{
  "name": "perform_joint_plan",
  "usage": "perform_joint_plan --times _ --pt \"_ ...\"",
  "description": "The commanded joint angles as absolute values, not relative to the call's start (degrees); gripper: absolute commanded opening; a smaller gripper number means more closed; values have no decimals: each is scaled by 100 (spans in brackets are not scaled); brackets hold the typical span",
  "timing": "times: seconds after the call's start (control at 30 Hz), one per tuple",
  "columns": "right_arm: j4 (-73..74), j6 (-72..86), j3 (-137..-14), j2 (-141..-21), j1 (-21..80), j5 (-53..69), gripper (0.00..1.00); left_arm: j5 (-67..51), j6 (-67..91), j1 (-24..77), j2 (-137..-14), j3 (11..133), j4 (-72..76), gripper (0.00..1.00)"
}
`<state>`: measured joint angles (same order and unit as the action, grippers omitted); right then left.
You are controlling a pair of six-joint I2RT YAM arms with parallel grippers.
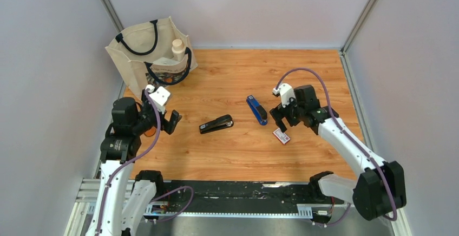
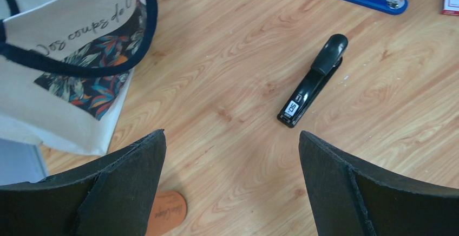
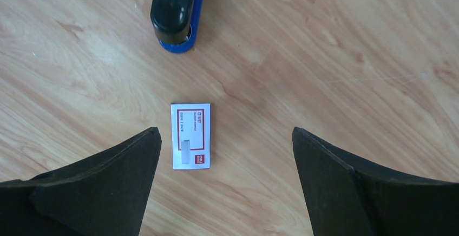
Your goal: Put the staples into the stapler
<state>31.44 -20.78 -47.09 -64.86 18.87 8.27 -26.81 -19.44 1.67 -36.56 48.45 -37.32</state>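
- The right claw [image 3: 226,133] hangs with its jaws spread wide above the staple box [image 3: 190,136], holding nothing. The box sits off-centre under it, closer to the finger on the left of the wrist view.
- The staple box lies flat on the worktop [image 1: 303,79], with a short grey strip of staples [image 3: 186,146] printed on its lid. It is just beside the end of the blue stapler [image 3: 176,11] but apart from it.
- The black stapler [image 1: 216,124] lies shut, further toward the left arm. Both staplers look closed, and the frames do not settle which one is to be loaded.
- The left claw [image 2: 233,134] is also spread and empty, raised near the tote bag [image 2: 70,57] and facing the black stapler.
- Judged step: the approach to fetch the staples; nothing is loaded yet.
- The next move probably calls for centring the right claw over the box, then lowering it. A stapler must also be opened, likely work for the left claw.
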Motion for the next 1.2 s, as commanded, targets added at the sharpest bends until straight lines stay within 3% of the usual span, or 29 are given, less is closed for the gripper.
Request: perform_joint_plan --times 0.0,0.27,0.57,0.87,1.17 --pt "3462 -2434 -4939 -6925 1978 615 96 -3024 -1802 456 -3867 5001 -3235 100" --pt "3770 -2531 -4957 -7602 2048 826 86 -2681 -1407 1396 -4218 5001 -2672 100" --pt "3858 -2575 -4887 -7936 2100 1002 83 -2013 -1415 2741 -5088 5028 -2031 100" --pt "3691 -2488 -4930 -8384 2311 826 79 -2566 -793 3023 -6020 5159 -1784 100" --pt "3726 -2487 -5062 -8797 2487 809 68 -2751 -325 3041 -5713 4746 -1372 100"
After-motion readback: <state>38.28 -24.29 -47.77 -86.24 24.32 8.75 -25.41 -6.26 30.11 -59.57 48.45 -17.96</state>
